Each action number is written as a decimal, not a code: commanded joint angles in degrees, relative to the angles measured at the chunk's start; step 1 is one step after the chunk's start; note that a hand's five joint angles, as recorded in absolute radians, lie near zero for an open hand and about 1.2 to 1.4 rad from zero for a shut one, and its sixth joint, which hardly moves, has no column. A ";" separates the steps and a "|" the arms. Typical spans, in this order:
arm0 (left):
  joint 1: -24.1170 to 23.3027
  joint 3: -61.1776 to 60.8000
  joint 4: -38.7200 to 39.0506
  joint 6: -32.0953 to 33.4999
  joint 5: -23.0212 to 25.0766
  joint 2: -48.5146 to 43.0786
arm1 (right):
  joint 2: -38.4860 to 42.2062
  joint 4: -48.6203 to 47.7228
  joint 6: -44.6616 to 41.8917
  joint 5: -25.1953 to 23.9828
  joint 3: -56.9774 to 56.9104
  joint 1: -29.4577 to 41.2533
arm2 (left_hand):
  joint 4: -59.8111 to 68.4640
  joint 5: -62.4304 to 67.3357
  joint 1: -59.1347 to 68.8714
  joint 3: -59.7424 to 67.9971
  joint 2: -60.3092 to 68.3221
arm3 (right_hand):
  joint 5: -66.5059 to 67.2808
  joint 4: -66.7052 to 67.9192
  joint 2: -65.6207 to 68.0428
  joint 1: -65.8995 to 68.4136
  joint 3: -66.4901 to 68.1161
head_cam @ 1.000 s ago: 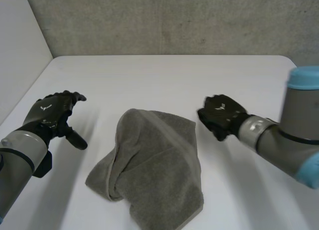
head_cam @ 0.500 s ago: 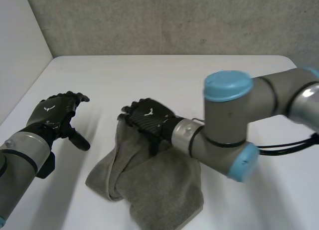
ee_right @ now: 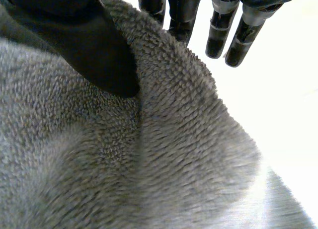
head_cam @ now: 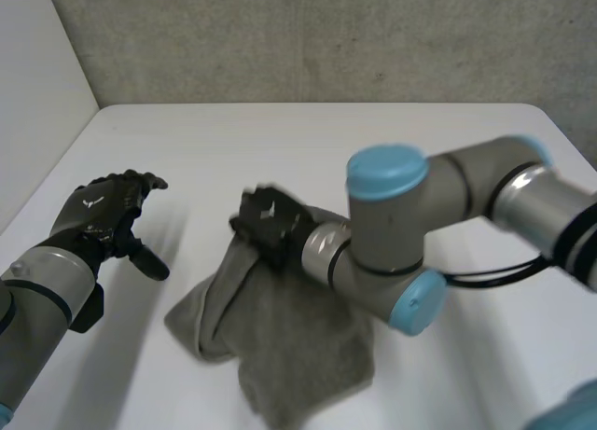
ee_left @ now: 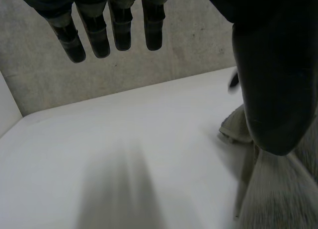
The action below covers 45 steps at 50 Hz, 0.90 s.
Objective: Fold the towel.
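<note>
Worktop [head_cam: 280, 141] is white, and the grey towel [head_cam: 289, 346] lies crumpled in its middle, not folded yet. Right hand [head_cam: 266, 220] pinches the towel's far edge between thumb and fingers. Left hand [head_cam: 98, 215] hovers beside it, fingers loose, holding nothing.

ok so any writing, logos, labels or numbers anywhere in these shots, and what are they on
No words, numbers or labels can be read in these views.
left robot hand: a small white mark on its back, too small to read.
right robot hand: a similar white mark on its back, too blurred to read.
towel and table: no print visible.
</note>
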 commanded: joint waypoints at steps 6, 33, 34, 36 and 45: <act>-0.77 2.09 -0.01 0.16 0.00 0.27 | -27.35 -12.41 9.65 6.54 20.68 -8.65 | -3.76 -1.80 -5.02 -3.30 -2.94 | 4.97 -4.35 6.24 4.33 -3.02; -15.53 6.57 -0.28 0.25 0.26 -9.75 | -44.23 -2.39 -8.19 -3.74 48.37 -28.07 | -3.76 -1.46 -4.69 -3.30 -2.60 | -59.73 -4.35 -58.46 -60.37 -3.02; -15.54 6.58 -0.27 0.25 0.26 -9.75 | -44.93 -2.39 -6.11 -4.26 47.85 -27.99 | -3.76 -1.46 -4.69 -3.30 -2.60 | -59.57 -4.35 -58.29 -60.21 -3.02; -17.73 7.19 -0.01 0.34 0.09 -10.28 | -45.46 -2.39 -4.68 -4.71 47.58 -27.99 | -3.76 -1.29 -4.52 -3.30 -2.44 | -59.40 -4.35 -58.12 -60.04 -3.02; -20.90 9.04 -0.01 0.25 -0.44 -13.97 | -34.24 -1.95 -3.27 -5.24 39.95 -27.37 | -3.76 -0.96 -4.18 -3.30 -2.10 | -58.22 -4.35 -56.95 -58.86 -3.02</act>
